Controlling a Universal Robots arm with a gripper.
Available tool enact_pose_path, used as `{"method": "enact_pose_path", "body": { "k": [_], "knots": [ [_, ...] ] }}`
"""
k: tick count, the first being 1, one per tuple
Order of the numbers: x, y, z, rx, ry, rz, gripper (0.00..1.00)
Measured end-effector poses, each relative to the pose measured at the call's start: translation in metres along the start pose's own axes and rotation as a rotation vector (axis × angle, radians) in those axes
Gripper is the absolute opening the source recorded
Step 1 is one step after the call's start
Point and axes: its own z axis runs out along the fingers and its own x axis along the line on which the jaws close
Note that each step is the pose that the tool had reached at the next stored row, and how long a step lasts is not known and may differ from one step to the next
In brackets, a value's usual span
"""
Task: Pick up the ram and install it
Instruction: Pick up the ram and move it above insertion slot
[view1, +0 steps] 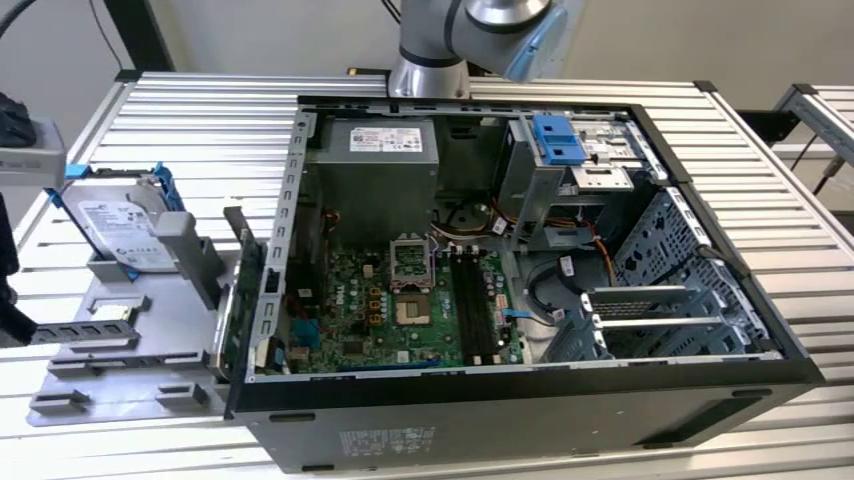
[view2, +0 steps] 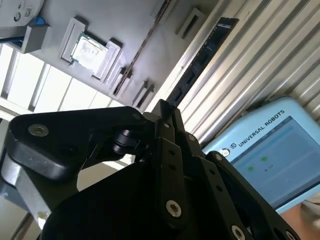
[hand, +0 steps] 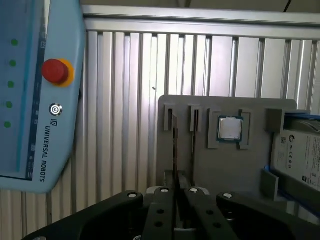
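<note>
Showed the black gripper (hand: 175, 190) with fingers closed on the ram, pointed toward the gray tray (hand: 240, 175). Showed another ram (hand: 173, 145) stick standing on edge in a narrow tray slot, apart from the fingertips, near the processor chip (hand: 229, 128). Likely called for keeping the fingers shut, carrying the held stick to the motherboard, squaring it to the memory slot.

Exterior view: arm (view1: 430, 60) is cut off at the 12 o'clock edge; tabletop (view1: 200, 110) is cropped at 3, 6 and 9 o'clock. In both wrist views one end of the ram (view2: 200, 60) is masked by the gripper (view2: 164, 106), itself clipped by the picture edge. The teach pendant (hand: 45, 100) and hard drive (hand: 300, 150) are cropped too; pendant screen detail cannot be resolved.
</note>
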Motion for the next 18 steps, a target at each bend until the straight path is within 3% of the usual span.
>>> {"method": "enact_pose_path", "body": {
  "k": [15,16,18],
  "knots": [
    [-0.0003,-0.0001,-0.0681,-0.0001,0.0001,0.0,0.0],
    [-0.0003,-0.0002,-0.0721,0.0002,0.0,0.0,0.0],
    [-0.0003,-0.0001,-0.0727,-0.0001,0.0001,0.0,0.0]
  ]
}}
